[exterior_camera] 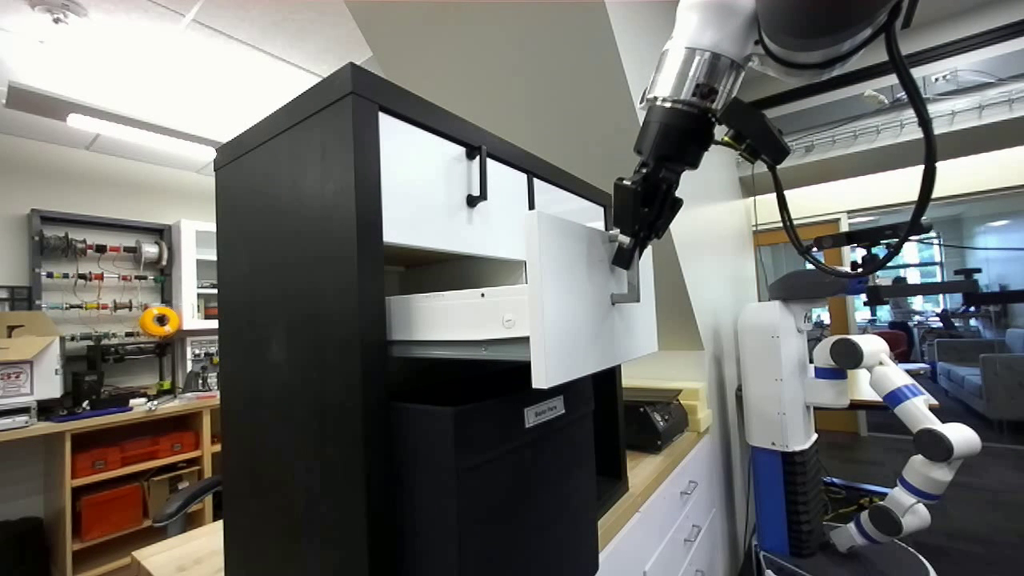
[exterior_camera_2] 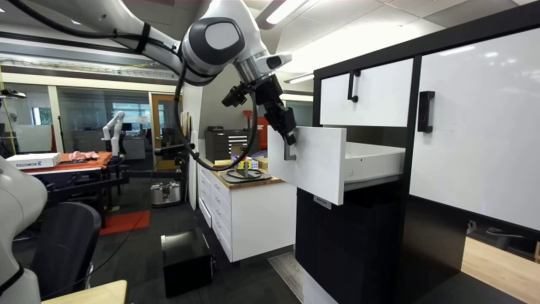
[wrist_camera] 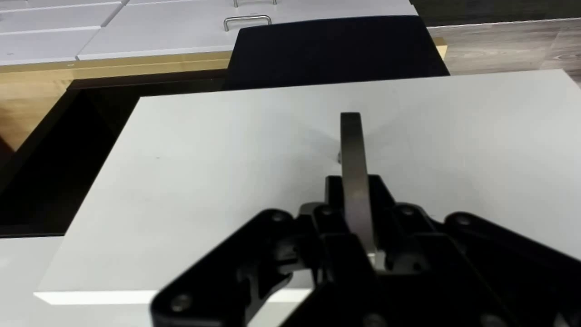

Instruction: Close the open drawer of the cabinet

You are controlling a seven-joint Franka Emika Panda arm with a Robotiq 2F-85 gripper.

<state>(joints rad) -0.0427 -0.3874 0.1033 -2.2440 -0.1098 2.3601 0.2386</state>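
Tool (wrist_camera: 355, 184) grips grey handle (wrist_camera: 352, 145). Open drawer (exterior_camera_2: 314, 169) lies just beside and mostly below the tool, jutting from cabinet (exterior_camera: 296, 320).

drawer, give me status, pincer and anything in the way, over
Pincer shut on handle. Drawer standing open from cabinet, not yet closed. Dark bin below it, nothing seen blocking the slide back.

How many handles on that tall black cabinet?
3: a grey handle on the open drawer, a black handle on the short front above, and another black handle on the larger front alongside. Others may be hidden.
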